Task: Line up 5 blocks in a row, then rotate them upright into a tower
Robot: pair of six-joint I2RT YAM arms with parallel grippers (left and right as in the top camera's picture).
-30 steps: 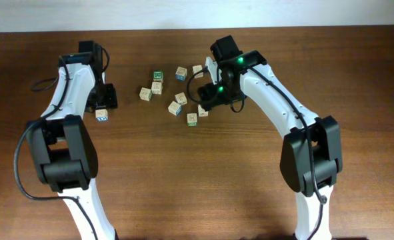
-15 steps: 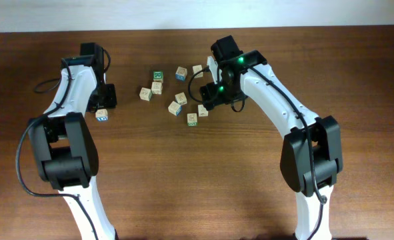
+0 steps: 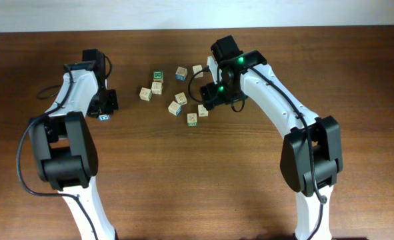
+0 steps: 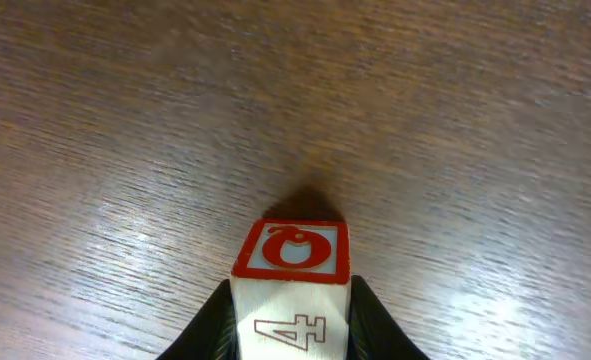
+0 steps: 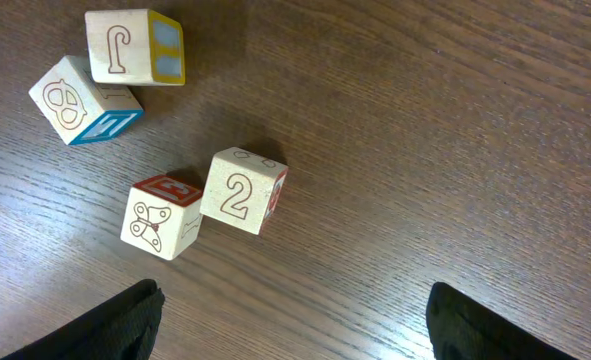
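In the left wrist view a pale wooden block (image 4: 293,285), red-framed on its far face and printed with a "4", sits on the table between my left gripper (image 4: 293,305) fingers (image 4: 213,318), which press on both its sides. From overhead this block (image 3: 104,117) lies apart at the left under the left gripper (image 3: 103,111). My right gripper (image 5: 293,295) is open over bare wood, just short of a "2" block (image 5: 243,192) and a butterfly block (image 5: 162,217). Further off lie a "J" block (image 5: 135,47) and an "8" block (image 5: 80,100).
Several blocks are scattered in the middle, among them one with a green top (image 3: 158,75), one with a blue face (image 3: 181,73) and a pale one (image 3: 145,94). The right gripper (image 3: 209,95) hangs at the cluster's right side. A cable (image 3: 47,83) loops left of the left arm.
The left gripper has come down over the lone block and shut on it. The right arm and the other blocks have not moved.
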